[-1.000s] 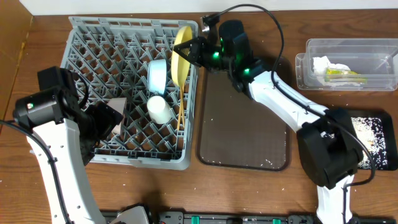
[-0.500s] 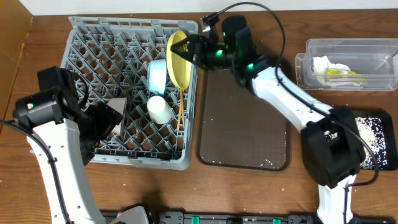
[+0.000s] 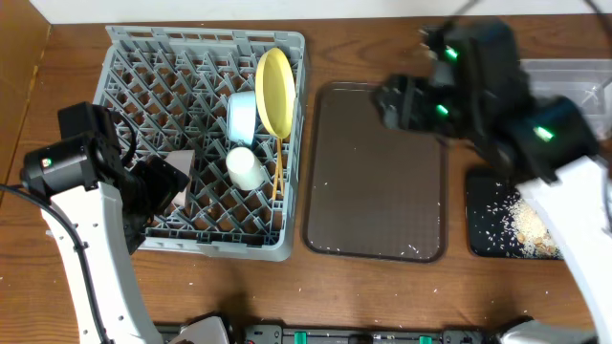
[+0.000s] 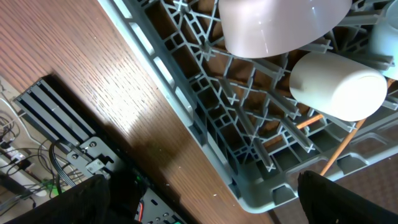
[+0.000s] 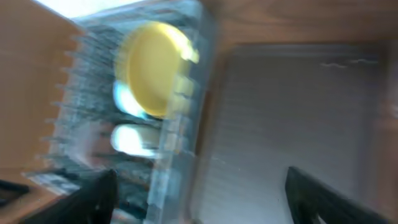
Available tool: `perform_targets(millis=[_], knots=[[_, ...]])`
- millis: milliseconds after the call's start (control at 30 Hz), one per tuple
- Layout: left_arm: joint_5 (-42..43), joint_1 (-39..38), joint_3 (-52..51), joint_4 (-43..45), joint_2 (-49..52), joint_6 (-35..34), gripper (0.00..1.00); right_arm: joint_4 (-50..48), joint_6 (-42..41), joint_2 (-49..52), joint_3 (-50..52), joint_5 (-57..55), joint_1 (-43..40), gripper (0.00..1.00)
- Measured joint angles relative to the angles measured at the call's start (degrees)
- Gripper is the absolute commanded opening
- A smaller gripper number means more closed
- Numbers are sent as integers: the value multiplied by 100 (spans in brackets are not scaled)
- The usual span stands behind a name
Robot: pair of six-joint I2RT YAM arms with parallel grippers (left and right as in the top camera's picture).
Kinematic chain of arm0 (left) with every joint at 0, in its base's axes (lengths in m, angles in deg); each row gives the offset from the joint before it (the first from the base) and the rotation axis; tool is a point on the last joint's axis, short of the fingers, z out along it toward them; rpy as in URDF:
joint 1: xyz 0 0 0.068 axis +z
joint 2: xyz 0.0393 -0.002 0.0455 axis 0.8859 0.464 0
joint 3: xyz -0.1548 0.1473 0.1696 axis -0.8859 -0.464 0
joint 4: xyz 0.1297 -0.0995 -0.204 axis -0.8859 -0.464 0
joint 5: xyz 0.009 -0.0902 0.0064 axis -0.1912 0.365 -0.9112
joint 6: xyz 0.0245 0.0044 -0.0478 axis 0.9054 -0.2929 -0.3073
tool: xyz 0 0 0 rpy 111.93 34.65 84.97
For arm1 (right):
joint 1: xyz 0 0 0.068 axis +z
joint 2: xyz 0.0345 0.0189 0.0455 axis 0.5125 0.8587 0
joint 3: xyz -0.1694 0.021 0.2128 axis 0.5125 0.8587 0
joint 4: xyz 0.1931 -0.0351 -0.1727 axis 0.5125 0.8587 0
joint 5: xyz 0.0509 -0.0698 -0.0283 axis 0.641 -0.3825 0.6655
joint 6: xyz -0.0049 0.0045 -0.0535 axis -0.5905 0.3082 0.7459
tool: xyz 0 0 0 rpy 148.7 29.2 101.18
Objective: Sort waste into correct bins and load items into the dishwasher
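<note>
Yellow plate (image 3: 274,91) stands in rack (image 3: 143,57), clear of spread right fingers (image 5: 320,198).

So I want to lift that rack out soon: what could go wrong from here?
The yellow plate stands on edge near the right wall of the dish rack; a jolt might tip it onto the light blue bowl. The chopsticks lie beside the cream cup and could slip through the lattice. Crumbs on the brown tray may scatter.

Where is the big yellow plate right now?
Seen from overhead, the yellow plate stands on edge near the right side of the grey dish rack, beside the light blue bowl.
</note>
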Motion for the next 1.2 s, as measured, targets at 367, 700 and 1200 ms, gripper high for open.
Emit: perform_targets(millis=[367,700,1200], knots=[[0,0,0,0,0,2,98,2098,-74,-125,28,-1685,-649,99],[-2,0,0,0,0,2,98,1989,-118,-125,28,-1982,-1799,99],[0,0,0,0,0,2,98,2052,-138,-120,28,-2153,-4223,99]])
